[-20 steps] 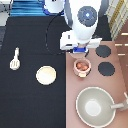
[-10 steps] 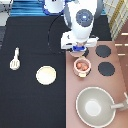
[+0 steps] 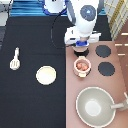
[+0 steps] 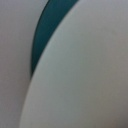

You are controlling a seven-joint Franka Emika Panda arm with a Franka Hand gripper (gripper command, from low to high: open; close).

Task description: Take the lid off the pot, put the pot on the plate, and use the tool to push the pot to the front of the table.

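The pot (image 3: 82, 66) stands uncovered on the pinkish-brown stove panel, and its reddish-brown inside shows. My gripper (image 3: 81, 48) hangs just beyond the pot, toward the exterior view's top, over a black burner. It is shut on the lid (image 4: 80, 75), whose pale curved surface fills the wrist view; in the exterior view the lid's near edge shows below the hand. On the black table (image 3: 35, 45) the cream plate (image 3: 46, 75) lies left of the pot, with nothing on it. The spatula tool (image 3: 15, 59) lies at the far left.
The large grey-beige sink basin with its tap sits at the exterior view's bottom right. Two black burners (image 3: 103, 51) (image 3: 105, 69) lie right of the pot.
The hand has shifted slightly toward the exterior view's top above the stove. The pot, plate and spatula have not moved.
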